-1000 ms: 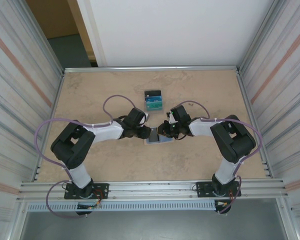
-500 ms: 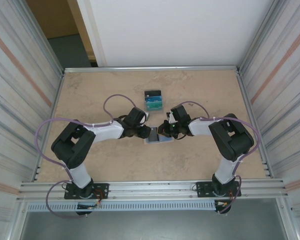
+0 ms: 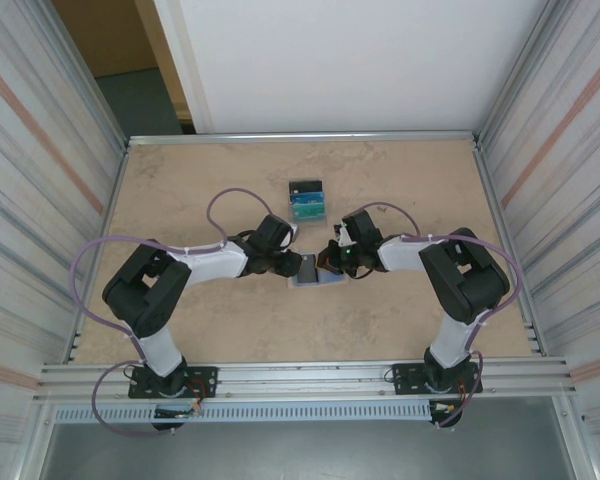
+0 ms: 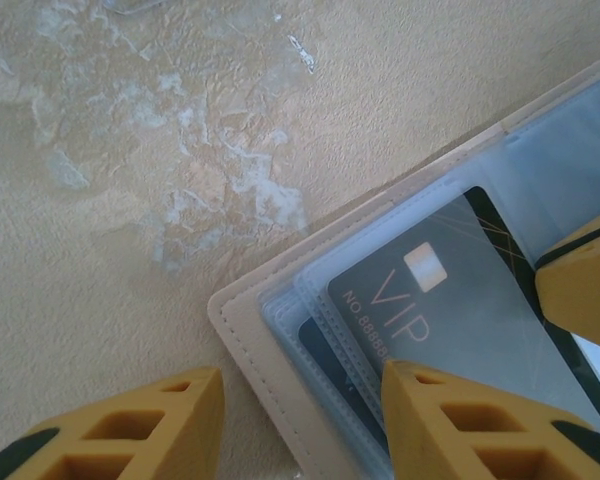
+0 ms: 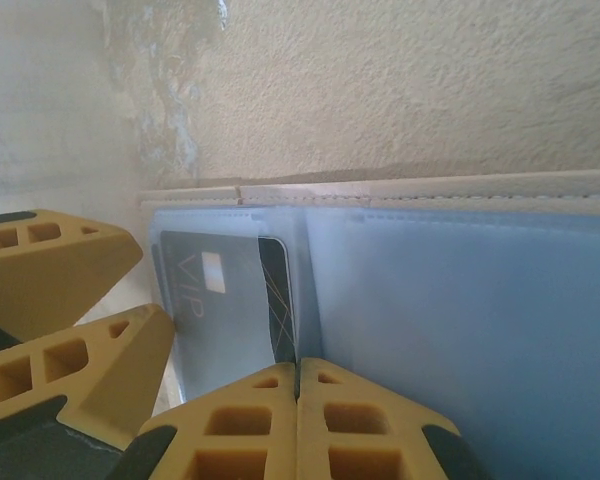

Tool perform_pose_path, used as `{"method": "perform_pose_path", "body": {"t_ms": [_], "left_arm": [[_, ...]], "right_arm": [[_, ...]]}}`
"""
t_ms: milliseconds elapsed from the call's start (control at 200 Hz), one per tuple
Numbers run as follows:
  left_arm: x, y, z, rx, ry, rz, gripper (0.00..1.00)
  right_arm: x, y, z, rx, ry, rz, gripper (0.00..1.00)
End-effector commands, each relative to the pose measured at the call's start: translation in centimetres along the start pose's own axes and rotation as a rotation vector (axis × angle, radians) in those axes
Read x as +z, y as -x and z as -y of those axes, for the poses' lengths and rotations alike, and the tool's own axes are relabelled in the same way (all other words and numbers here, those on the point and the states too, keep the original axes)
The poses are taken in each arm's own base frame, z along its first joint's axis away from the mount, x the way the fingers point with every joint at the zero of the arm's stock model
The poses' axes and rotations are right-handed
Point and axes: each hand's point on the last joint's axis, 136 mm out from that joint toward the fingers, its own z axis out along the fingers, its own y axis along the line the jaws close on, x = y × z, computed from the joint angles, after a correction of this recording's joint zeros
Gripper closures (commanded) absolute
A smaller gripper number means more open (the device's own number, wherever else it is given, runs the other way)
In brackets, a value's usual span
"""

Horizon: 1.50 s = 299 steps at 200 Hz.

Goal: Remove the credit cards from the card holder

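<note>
On the desk, between the arms, the card holder is lying open: tan rim, pale blue clear sleeves, a black VIP card tucked inside. The left pincer is straddling its corner, half-wide; the right pincer is sitting fully closed at the card's edge. Nothing is shifting much from a second ago

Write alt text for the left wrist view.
An open card holder lies on the beige table, a black VIP credit card tucked in its clear sleeve. The left gripper straddles the holder's corner, fingers apart, one finger over the sleeve.
</note>
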Motion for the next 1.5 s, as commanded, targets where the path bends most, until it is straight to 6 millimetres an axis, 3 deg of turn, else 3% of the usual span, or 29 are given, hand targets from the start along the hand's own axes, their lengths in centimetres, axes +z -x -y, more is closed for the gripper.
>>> {"method": "perform_pose_path", "body": {"t_ms": [0,441,877,942,1243,1493], "left_arm": [[-0.4,-0.6,-0.5,0.019,0.044,-0.029,0.55],[-0.5,-0.1,-0.4,0.026,0.040,-0.024,0.57],[-4.2,3.1,1.4,0.005,-0.023,0.100,0.52],[-4.2,3.1,1.9,0.012,-0.038,0.103,0.52],[-2.2,1.8,3.7,0.049,-0.106,0.051,0.61],[-1.2,1.2,4.2,0.078,-0.128,0.022,0.70]], "right_arm": [[-0.9,0.0,1.7,0.005,-0.081,0.010,1.00],[-1.8,0.5,1.9,-0.009,-0.114,0.027,1.00],[-2.0,0.6,0.7,-0.015,-0.075,0.035,1.00],[-2.1,0.7,0.7,-0.015,-0.076,0.037,1.00],[-2.6,0.7,0.1,-0.027,-0.056,0.049,0.81],[-2.3,0.6,0.5,-0.015,-0.045,0.040,0.80]]}}
